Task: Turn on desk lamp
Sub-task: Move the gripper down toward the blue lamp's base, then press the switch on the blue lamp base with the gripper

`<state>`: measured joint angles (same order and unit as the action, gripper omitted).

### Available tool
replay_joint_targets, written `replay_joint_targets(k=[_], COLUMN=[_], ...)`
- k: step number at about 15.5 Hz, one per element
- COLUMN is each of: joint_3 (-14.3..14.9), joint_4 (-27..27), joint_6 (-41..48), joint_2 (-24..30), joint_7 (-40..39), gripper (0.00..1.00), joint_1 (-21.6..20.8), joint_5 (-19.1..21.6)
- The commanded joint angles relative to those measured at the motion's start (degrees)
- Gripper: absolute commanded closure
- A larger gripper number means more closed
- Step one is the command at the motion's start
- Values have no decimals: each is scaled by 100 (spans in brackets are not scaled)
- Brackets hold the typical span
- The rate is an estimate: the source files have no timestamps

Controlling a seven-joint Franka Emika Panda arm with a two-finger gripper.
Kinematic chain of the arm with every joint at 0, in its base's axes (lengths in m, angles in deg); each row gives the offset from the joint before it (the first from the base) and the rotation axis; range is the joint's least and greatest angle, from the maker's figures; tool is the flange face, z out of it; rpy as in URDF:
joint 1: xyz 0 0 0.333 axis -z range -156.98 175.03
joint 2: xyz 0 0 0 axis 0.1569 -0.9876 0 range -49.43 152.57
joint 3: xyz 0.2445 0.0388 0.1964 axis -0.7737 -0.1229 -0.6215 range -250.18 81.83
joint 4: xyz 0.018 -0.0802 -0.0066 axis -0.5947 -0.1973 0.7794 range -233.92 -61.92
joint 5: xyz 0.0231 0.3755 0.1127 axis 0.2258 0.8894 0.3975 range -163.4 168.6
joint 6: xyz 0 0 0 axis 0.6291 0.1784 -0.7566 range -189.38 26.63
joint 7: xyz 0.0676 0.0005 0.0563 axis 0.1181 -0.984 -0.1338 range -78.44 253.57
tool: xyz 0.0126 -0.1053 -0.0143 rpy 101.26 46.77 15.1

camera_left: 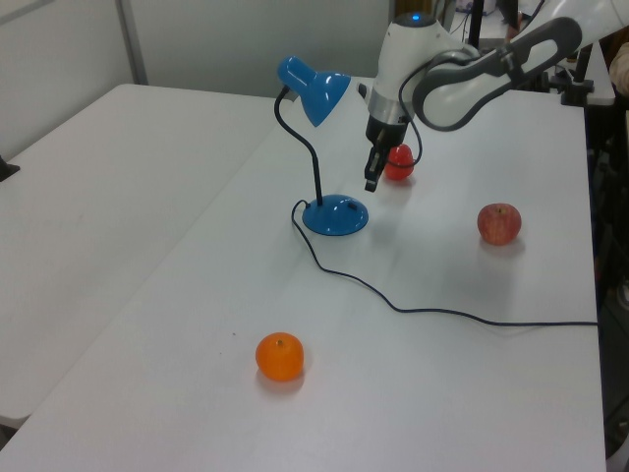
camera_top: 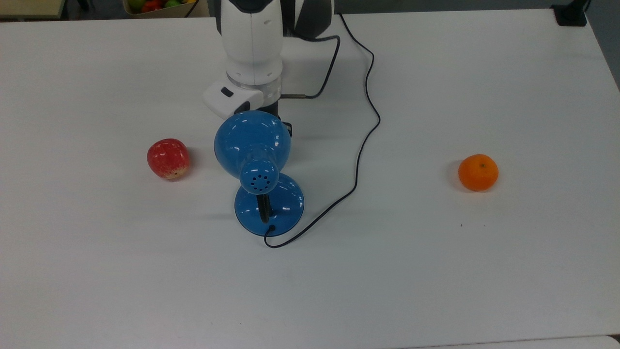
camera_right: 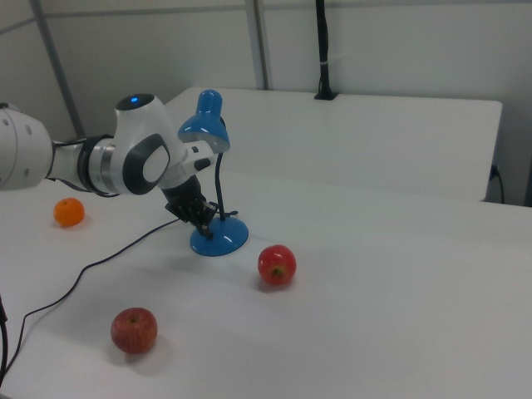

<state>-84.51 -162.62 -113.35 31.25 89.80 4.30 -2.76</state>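
The desk lamp (camera_top: 259, 169) stands near the middle of the white table (camera_top: 484, 271), its blue shade (camera_left: 319, 88) arching out over the tabletop on a curved black neck (camera_left: 313, 162). The gripper (camera_left: 371, 183) hangs just beside the lamp's round base (camera_left: 335, 215), pointing down under the shade — its fingers are together. From above, the shade hides the gripper, with the white arm (camera_top: 252, 43) reaching in from the far edge.

Around the lamp: a red apple (camera_top: 167, 158) on the top view's left of it, fairly near; another apple (camera_left: 499, 223) farther off, beneath the arm; an orange (camera_top: 478, 172) well apart on the top view's right. The lamp's thin black cord (camera_top: 361, 140) leaves the base, loops out and runs to the far edge, passing between the lamp and the orange.

The near side of the table, in front of the base, is open — and so is the wide stretch past the orange toward the edge.
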Motion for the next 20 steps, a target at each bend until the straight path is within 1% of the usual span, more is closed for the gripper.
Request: replay_joint_targets(k=[1, 7, 16, 20], joint_3=[7, 7, 7, 16], joint_4=[-86, -68, -51, -33], joint_6=[-717, -1307, -1361, -1554], joint_2=[-173, -376, -534, -613], joint_7=[304, 304, 304, 304], gripper=[100, 100, 100, 100], joint_1=[-116, -125, -116, -99], joint_5=[26, 17, -53, -53])
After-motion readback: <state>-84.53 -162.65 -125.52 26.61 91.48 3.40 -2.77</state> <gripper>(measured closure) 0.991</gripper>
